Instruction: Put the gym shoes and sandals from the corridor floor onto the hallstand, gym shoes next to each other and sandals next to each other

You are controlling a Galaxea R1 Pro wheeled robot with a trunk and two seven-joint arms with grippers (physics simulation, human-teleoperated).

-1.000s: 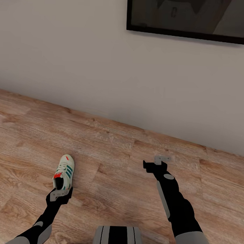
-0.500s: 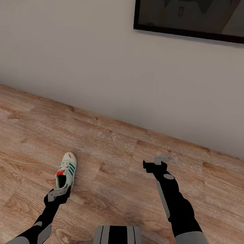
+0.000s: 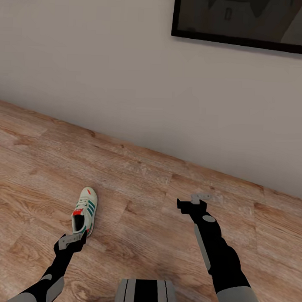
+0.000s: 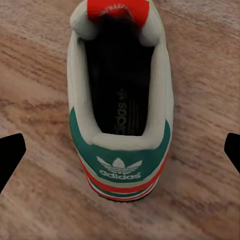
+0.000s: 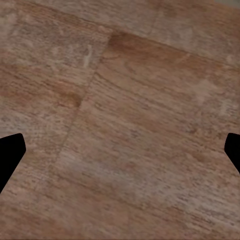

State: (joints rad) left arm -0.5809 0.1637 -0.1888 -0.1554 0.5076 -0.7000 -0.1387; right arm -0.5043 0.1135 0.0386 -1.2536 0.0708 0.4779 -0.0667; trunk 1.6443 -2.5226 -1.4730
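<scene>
Below, both fingers spread wide, holding nothing; left fingers just behind gym shoe; right fingers over corridor floor.

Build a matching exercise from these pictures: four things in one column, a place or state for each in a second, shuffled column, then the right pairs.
Things
1. gym shoe
2. left hand
3. right hand
4. dark picture frame

Places or states
A. hangs on the wall, at the head view's upper right
B. open, over bare floor planks
C. lies on the floor with its heel toward the robot
D. open, just behind the shoe's heel

Pairs: 1-C, 2-D, 3-B, 4-A
</scene>
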